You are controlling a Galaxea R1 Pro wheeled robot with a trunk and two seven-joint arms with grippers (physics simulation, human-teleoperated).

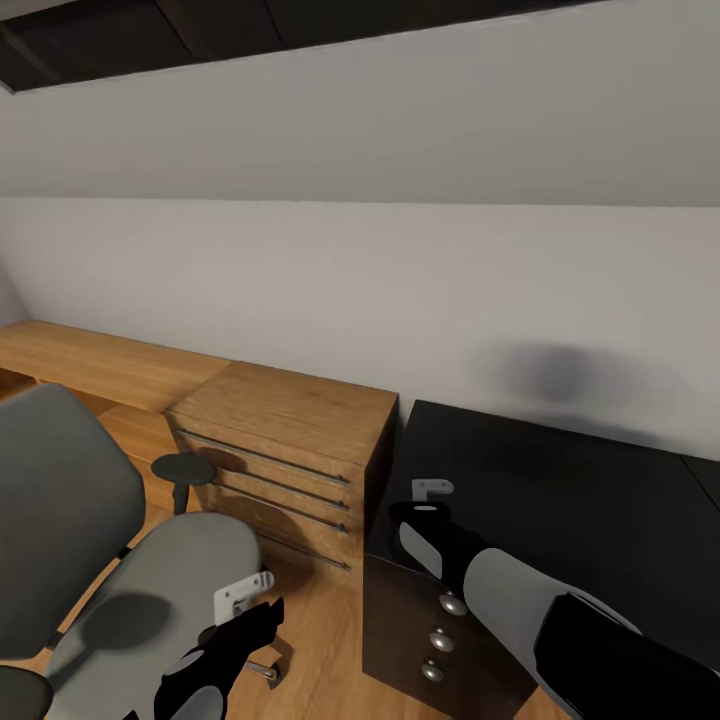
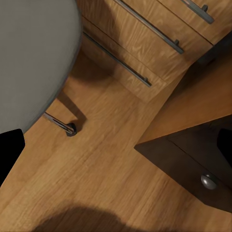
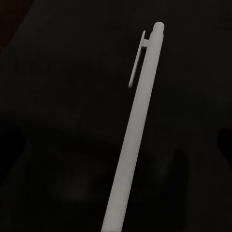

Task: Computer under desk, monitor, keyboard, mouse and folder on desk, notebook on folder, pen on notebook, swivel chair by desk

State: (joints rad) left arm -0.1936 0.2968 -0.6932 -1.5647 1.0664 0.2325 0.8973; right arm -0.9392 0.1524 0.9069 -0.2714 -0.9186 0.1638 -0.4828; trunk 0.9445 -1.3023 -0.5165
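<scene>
the right hand [image 1: 432, 497] hangs over the near corner of the desk's black surface [image 1: 560, 480], where the white pen [image 3: 135, 130] lies, likely lining up a pick; whether it grips, i cannot tell. the left hand [image 1: 240, 600], grip unclear, hovers beside the swivel chair [image 1: 150, 570].

The pen [image 3: 137, 130] is a slim white stick with a clip near its rounded end. In the right wrist view it lies close before the right gripper [image 1: 432, 492], slanting across the black top of the desk [image 1: 560, 480]; whether the gripper's fingers touch it cannot be told. The desk's dark drawers with round silver knobs sit just below that gripper. The grey chair [image 1: 110, 560], seat bare, stands on the wood floor beside the left gripper [image 1: 243, 597], near the desk.
</scene>
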